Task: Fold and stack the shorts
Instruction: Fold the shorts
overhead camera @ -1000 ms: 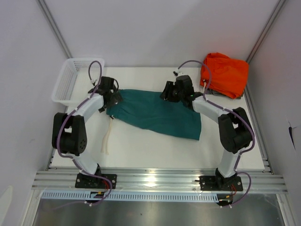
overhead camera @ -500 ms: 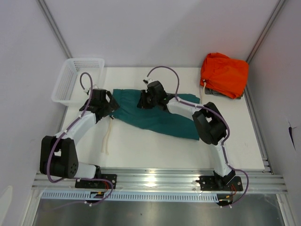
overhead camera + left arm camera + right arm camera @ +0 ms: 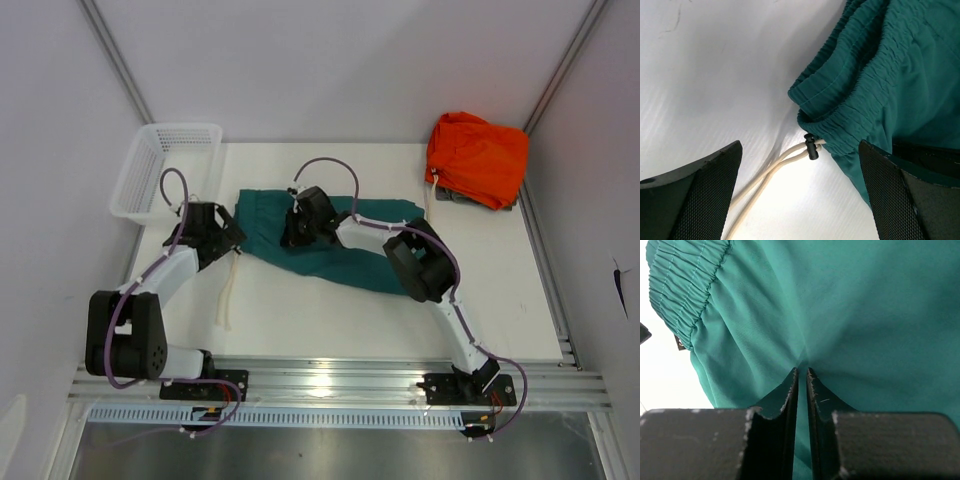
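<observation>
The teal-green shorts (image 3: 345,265) lie spread across the middle of the white table, waistband to the left. My right gripper (image 3: 293,232) is down on the left half of the fabric. In the right wrist view the right gripper (image 3: 802,371) is shut on a pinched ridge of the shorts (image 3: 865,315), near the gathered waistband (image 3: 680,285). My left gripper (image 3: 228,235) hangs at the waistband's near-left corner. In the left wrist view the left gripper (image 3: 800,147) is open and holds nothing. Between its fingers lie the cream drawstring (image 3: 765,180) and its black toggle (image 3: 811,146). The drawstring (image 3: 228,295) trails toward the near edge.
A white mesh basket (image 3: 150,165) stands at the back left corner. A bright orange folded garment (image 3: 478,158) lies at the back right. White walls close in the table on three sides, and a metal rail (image 3: 320,385) runs along the near edge.
My right arm has swept left across the shorts from their back right edge, and its jaws have closed on the fabric. My left gripper has drawn back a little off the waistband.
</observation>
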### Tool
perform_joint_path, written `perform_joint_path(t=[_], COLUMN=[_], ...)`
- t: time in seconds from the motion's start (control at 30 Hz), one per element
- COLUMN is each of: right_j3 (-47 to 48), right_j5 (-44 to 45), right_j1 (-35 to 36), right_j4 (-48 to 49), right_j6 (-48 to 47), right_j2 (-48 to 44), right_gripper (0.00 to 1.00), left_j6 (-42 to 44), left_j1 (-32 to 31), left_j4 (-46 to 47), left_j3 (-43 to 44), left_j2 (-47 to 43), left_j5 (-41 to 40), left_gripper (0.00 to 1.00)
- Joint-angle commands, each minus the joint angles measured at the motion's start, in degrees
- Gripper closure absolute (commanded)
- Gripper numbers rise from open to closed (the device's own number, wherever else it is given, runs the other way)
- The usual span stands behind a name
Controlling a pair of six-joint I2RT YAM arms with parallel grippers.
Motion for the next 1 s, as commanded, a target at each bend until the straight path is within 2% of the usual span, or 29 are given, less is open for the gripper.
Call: perform_joint_path(t=[0.0,0.13,0.4,0.5,0.67,0.83,0.97], right_j3=[1.82,-4.32,-24.17,-28.49,-31.93,-31.68,-30.27], right_j5=[-0.04,1.01,3.82,4.44,6.55,4.53,4.88], right_j1=[0.82,1.69,2.49,2.57,2.40,1.78,2.75], right_j4=[-0.83,0.30,5.49,5.50,3.30,2.60,2.24], right_j6=[-0.63,-1.07,-1.95,-2.82,-5.20,-5.55,-5.81], right_j2=[1.48,-0.27,-8.17,-11.52,-15.47,-16.53,-15.83], right_gripper=[0.86,0.88,0.88,0.88,0.88,0.87,0.87], left_j6=[-0.91,-0.56,0.23,1.81,3.30,3.84,1.74], left_j1=[1.09,1.18,1.09,1.09,0.83,0.30,0.30], left_j4=[2.44,2.53,3.67,5.68,11.22,16.40,25.18], left_j3=[-0.96,-2.37,-6.76,-8.17,-11.67,-14.49,-18.44], left_j2=[-0.34,-2.53,-6.41,-6.67,-5.70,-4.30,-4.82], left_j5=[0.37,0.01,1.07,4.66,14.41,16.80,23.12], left_gripper=[0.01,0.01,0.01,0.01,0.01,0.01,0.01])
